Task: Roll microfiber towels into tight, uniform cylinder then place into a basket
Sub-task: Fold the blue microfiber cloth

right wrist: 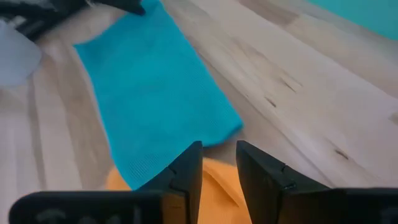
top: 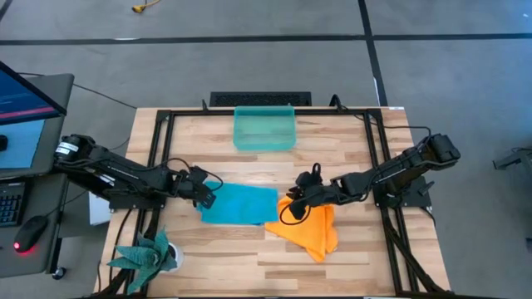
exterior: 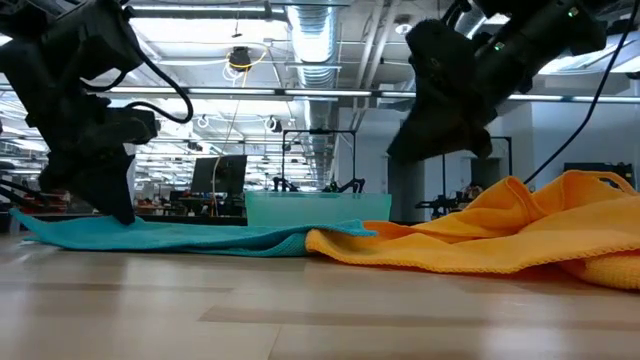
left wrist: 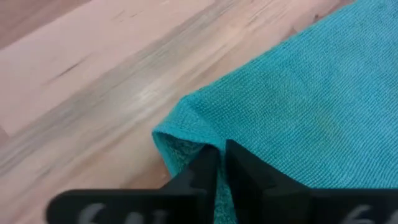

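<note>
— Where's my left claw (left wrist: 217, 163)?
— I see it down at the corner of the blue towel (top: 241, 204); its fingers are pinched together on that corner's folded edge, on the side nearest the plant (top: 148, 256).
— And the towel itself?
— It lies flat on the tabletop (top: 332, 141), roughly in the middle; its far end touches the orange towel (top: 314, 229), which sits crumpled just beside it.
— My right claw (right wrist: 219, 163)?
— It hangs over the place where the two towels meet; its fingers stand a little apart and grip nothing that I can see; in the low view it is clear of the orange cloth.
— The basket (top: 264, 129)?
— It stands at the far edge of the tabletop, well apart from both towels; I see no towel in it.
</note>
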Controlling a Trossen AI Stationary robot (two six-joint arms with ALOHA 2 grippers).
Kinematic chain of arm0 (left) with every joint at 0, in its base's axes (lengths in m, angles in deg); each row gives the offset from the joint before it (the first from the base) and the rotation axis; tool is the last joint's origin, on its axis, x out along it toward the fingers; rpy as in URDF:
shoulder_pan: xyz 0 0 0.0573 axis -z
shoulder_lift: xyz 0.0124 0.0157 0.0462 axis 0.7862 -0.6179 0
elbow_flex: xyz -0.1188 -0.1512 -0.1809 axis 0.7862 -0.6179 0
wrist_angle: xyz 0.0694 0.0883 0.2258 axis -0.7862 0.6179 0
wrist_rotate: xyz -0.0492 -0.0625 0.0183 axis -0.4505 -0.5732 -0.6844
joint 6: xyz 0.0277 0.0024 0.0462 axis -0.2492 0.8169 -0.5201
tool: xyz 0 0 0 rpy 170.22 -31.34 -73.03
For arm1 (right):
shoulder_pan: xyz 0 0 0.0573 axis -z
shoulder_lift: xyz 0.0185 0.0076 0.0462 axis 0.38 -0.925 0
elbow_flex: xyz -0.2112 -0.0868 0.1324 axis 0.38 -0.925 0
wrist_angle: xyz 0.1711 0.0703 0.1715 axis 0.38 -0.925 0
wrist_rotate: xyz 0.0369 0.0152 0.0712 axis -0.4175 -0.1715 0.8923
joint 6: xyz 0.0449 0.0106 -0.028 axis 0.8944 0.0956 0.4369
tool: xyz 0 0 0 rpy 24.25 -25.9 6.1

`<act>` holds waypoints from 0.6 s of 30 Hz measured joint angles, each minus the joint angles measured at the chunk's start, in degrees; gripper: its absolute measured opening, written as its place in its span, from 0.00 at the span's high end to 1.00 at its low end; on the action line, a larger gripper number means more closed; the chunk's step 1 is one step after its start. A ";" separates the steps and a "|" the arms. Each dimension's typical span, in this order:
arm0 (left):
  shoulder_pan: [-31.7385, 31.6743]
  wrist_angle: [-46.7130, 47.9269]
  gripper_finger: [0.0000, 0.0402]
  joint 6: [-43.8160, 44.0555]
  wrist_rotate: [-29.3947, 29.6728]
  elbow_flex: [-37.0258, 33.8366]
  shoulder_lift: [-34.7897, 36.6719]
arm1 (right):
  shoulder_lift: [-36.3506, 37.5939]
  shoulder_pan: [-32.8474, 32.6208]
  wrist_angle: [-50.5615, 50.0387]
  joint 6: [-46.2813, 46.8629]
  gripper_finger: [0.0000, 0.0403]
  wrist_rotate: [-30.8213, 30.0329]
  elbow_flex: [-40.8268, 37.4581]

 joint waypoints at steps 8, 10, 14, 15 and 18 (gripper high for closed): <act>0.01 -1.42 0.99 -3.27 0.73 0.00 1.91 | 0.00 -0.02 -0.55 -0.82 0.70 0.02 0.00; 0.02 -1.71 1.00 -3.34 0.98 0.00 3.11 | 0.01 -0.02 -0.51 -2.16 0.70 0.02 0.00; 0.02 -1.69 1.00 -4.39 1.88 0.00 6.47 | 0.01 -0.02 -0.52 -3.27 0.70 0.02 0.00; 0.00 -1.62 1.00 -4.43 2.23 0.00 7.52 | 0.02 -0.02 -0.54 -3.27 0.70 0.02 0.00; 0.01 -1.06 1.00 -4.96 2.47 0.00 10.97 | 0.02 -0.02 -0.99 -3.29 0.70 0.02 0.00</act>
